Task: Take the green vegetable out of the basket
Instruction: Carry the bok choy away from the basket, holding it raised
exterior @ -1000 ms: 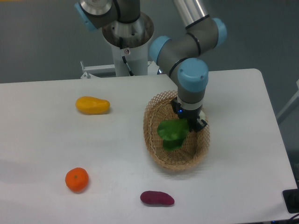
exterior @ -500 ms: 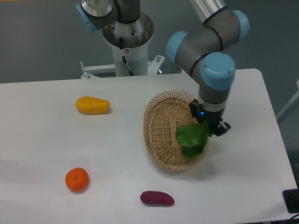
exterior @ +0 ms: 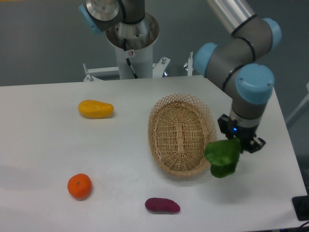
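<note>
**Entry: green vegetable lifted clear of basket, held at the right rim**

Fixed camera view.

- Gripper (exterior: pixel 240 143): clenched on the green vegetable (exterior: pixel 222 157); the leaves hang below and in front of the fingers, so the exact contact is partly hidden.
- Green vegetable: off the table, outside the basket (exterior: pixel 181 133), just beside its right rim, over bare table (exterior: pixel 120 150).
- Basket: oval, woven, no contents visible.

Risks, as judged:
- The hold appears to be at the top edge of the leaves. A soft, floppy toy held by a margin could slip out if the arm swings or stops sharply.
- The hanging leaves are near the basket rim; a low sideways move toward the basket could snag the weave and drag or tip it.
- The right table edge is near; a drop here could roll off.

Surroundings:
- Yellow fruit (exterior: pixel 96 108), far left, well apart.
- Orange (exterior: pixel 79 186), front left, well apart.
- Purple sweet potato (exterior: pixel 162 205), front, near the basket's lower end, left of the held item.
- Nothing stands directly under the vegetable.
</note>
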### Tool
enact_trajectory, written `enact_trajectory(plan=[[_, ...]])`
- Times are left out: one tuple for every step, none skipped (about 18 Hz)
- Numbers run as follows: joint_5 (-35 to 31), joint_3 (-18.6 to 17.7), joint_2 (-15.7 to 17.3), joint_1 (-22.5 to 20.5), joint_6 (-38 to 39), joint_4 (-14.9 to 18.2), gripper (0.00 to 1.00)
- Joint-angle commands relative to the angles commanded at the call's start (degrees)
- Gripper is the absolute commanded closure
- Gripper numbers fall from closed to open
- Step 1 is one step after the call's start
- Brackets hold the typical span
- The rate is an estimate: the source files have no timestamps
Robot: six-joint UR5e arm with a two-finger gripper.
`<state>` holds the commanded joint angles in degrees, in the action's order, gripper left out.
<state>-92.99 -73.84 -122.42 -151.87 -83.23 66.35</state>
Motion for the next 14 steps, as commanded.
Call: enact_trajectory(plan=[[0.0, 1.23, -0.36, 0.0, -0.09, 0.97, 0.5], [0.0, 1.77, -0.8, 0.0, -0.09, 1.24, 0.5], [0.0, 1.95, -1.06, 0.0, -0.09, 1.15, 0.5], [0.09, 2.21, -1.15, -0.09, -0.09, 1.15, 0.5], [0.26, 2.56, -1.41, -0.18, -0.09, 1.15, 0.5], [0.52, 3.09, -1.68, -0.53, 0.0, 1.15, 0.5], [0.61, 3.53, -1.94, -0.62, 0.0, 1.15, 0.5], [0.62, 3.79, -2.12, -0.62, 0.0, 1.15, 0.5], [0.53, 3.97, -2.38, -0.53, 0.0, 0.98, 0.5], [0.35, 4.06, -2.82, -0.53, 0.0, 0.98, 0.5], [0.26, 4.49, -3.08, -0.62, 0.0, 0.98, 0.51], [0.61, 5.02, -3.26, -0.62, 0.0, 0.98, 0.52], [0.62, 5.2, -3.43, -0.62, 0.0, 0.98, 0.53], [0.62, 5.29, -3.44, -0.62, 0.0, 0.98, 0.56]])
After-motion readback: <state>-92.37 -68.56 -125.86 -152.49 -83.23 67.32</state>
